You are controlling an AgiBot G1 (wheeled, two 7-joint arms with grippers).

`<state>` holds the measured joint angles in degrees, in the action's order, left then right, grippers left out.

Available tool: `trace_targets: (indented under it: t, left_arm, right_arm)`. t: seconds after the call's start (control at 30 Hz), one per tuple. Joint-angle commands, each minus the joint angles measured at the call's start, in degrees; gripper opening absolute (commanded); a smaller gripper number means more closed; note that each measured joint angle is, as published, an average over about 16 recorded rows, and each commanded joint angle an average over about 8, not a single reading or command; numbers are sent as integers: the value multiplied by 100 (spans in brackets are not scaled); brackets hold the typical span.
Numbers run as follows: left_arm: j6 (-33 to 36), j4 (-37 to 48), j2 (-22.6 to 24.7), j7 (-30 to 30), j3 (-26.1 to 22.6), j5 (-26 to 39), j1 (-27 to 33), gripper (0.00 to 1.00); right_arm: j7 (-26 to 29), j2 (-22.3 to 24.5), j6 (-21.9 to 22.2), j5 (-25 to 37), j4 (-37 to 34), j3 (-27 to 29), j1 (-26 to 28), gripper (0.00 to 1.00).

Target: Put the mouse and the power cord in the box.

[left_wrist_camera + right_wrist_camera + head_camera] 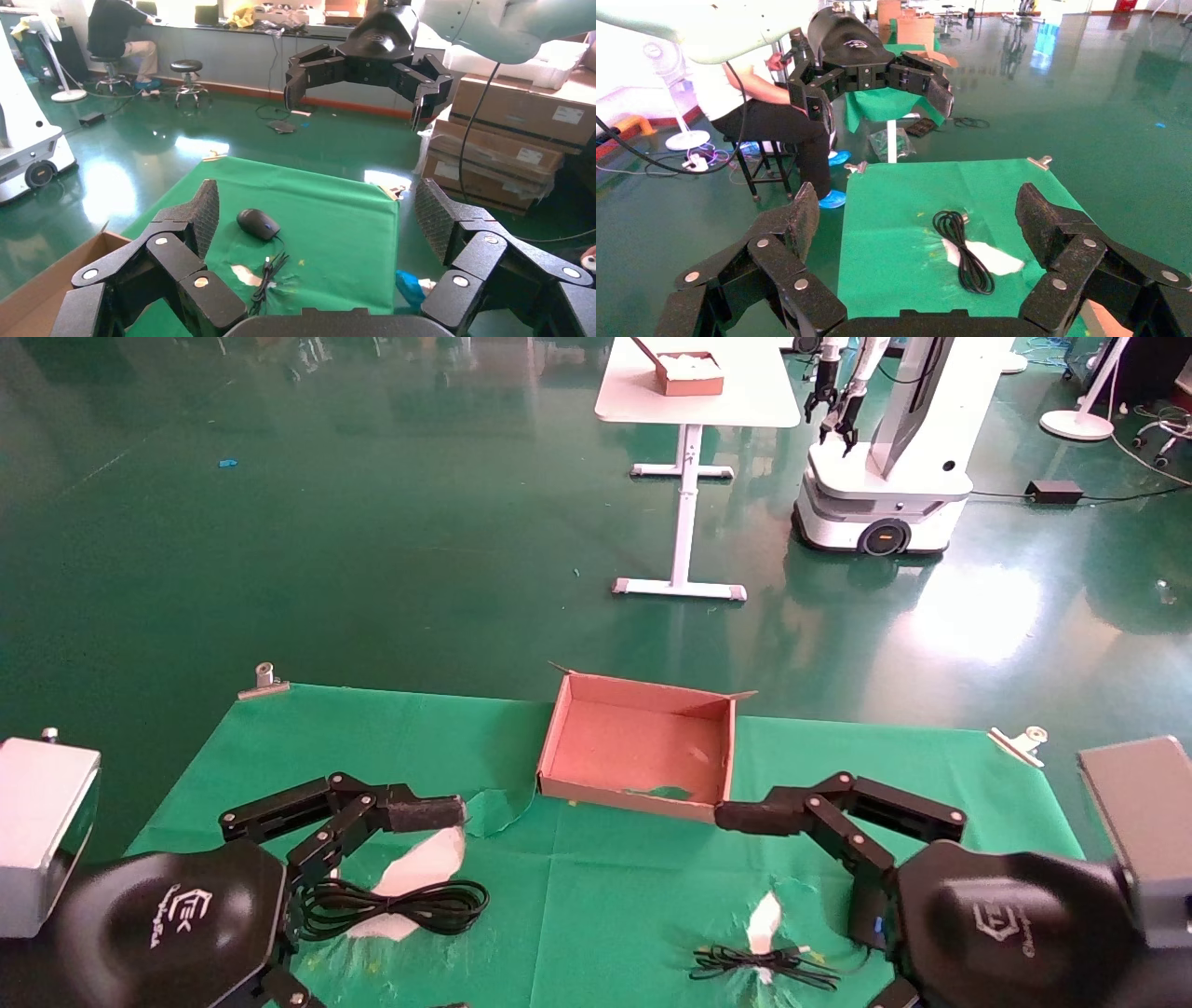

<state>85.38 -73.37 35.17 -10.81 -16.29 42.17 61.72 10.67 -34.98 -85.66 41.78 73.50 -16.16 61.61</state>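
Box [643,747]: empty, at the table's far edge. Power cord [400,905] and mouse [258,223]: on the green cloth [577,896]. Left gripper [372,845] and right gripper [792,840]: 2 pincers, both spread wide, holding nothing.

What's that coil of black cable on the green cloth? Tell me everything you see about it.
The power cord is a thick, glossy black cable wound into long oval loops that lie flat on the green cloth. It rests partly on a white patch where the cloth is torn. In the head view it sits just beside the left claw, which is open and not holding it. The right wrist view shows it as a narrow loop. It lies outside the box.
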Motion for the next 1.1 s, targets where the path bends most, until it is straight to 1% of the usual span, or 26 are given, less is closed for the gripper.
trace_targets:
  t: [0.03, 0.97, 1.1]
  left_arm:
    - [0, 0, 0, 0, 0, 0, 0, 100]
    - [4, -2, -2, 1, 3, -4, -2, 100]
    - [-27, -13, -34, 7, -43, 147, -1, 100]
  right_arm:
    - [0, 0, 0, 0, 0, 0, 0, 100]
    - [0, 4, -2, 1, 2, 0, -3, 100]
    - [-14, 66, 4, 214, 34, -69, -5, 100]
